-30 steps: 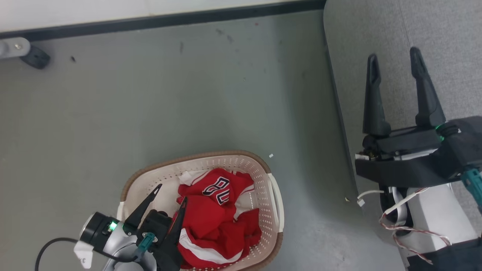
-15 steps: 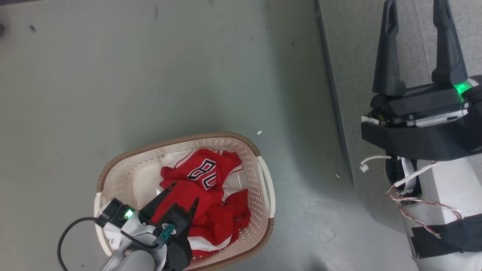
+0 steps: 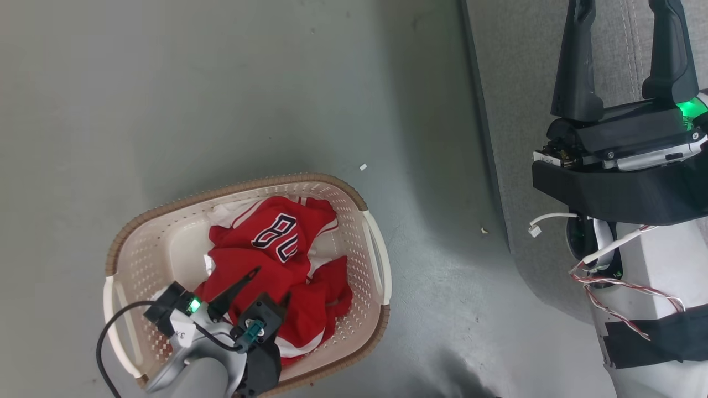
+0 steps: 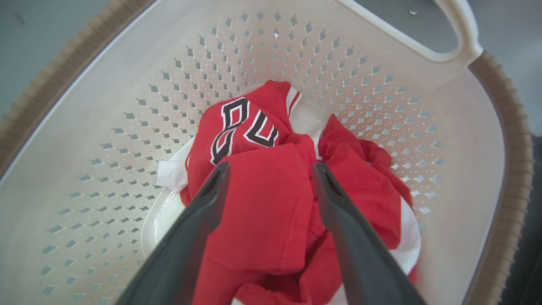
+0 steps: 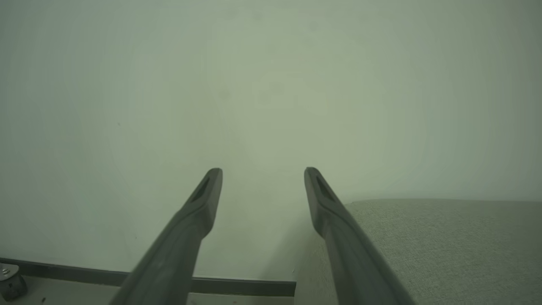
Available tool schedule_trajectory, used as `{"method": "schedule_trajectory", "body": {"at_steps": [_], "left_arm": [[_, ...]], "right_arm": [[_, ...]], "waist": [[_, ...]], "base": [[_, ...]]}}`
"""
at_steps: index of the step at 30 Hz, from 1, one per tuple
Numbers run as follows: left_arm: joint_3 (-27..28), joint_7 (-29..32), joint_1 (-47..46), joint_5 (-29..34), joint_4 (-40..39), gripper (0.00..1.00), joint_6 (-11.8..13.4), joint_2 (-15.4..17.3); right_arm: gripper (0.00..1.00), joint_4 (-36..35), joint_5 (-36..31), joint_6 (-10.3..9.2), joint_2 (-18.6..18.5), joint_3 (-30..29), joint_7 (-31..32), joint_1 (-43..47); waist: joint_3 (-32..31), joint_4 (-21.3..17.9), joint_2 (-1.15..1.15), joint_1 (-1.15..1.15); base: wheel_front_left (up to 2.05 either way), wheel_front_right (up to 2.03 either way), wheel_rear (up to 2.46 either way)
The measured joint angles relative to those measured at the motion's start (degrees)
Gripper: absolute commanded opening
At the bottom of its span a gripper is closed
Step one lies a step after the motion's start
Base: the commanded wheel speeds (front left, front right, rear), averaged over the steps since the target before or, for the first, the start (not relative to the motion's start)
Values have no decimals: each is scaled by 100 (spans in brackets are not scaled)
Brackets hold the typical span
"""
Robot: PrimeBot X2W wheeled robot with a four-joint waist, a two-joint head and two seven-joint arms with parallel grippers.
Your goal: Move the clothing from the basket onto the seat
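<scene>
The clothing (image 3: 276,260), two crumpled red sports garments, one with dark numerals edged in white and one with a broad white stripe, lies heaped in the right half of the cream perforated plastic basket (image 3: 160,243) with its brown rim. The basket sits at the lower left of the head view on the grey-green floor (image 3: 221,83). No garment is on the seat yet. The left gripper (image 3: 272,282) is down inside the basket at the lower end of the heap, its two dark fingers spread as wide as they go and holding nothing. In the left wrist view those fingers straddle a raised fold of plain red cloth, with the numerals just beyond the tips toward the top of the frame; whether the tips already press into the fabric I cannot tell. The cloth to take therefore lies straight ahead and between the jaws, and the heap's long axis runs from the basket's upper middle to its lower right, roughly in line with the fingers. By my reading the next move is simply to close across that fold. The large grey woven-fabric upholstered seat (image 3: 520,83) lies at the upper right of the head view, well apart from the basket across bare floor. The right gripper (image 3: 622,16) hangs over it, equally wide open and empty, so the left arm is plainly the nearer one
</scene>
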Motion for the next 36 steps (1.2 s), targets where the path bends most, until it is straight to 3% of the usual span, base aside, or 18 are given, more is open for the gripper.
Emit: {"method": "schedule_trajectory", "body": {"at_steps": [13,19,22,36], "left_arm": [[-47,59,-443,250,533,100,19,264],[-33,78,-628,298,737,100,169,304],[-11,78,-660,293,803,3,218,294],[181,-264,-677,-96,783,0,212,-79]], "right_arm": [[100,-96,-35,-1,65,4,0,-121],[100,-81,-35,-7,74,-37,0,-120],[100,-58,-35,-8,76,-49,0,-120],[100,263,-49,-8,81,-207,-1,-35]], "waist": [[427,-217,0,0],[549,-297,-1,0],[564,-309,-1,0],[225,-190,-1,-1]], "base": [[0,0,0],[0,0,0],[0,0,0],[0,0,0]]}}
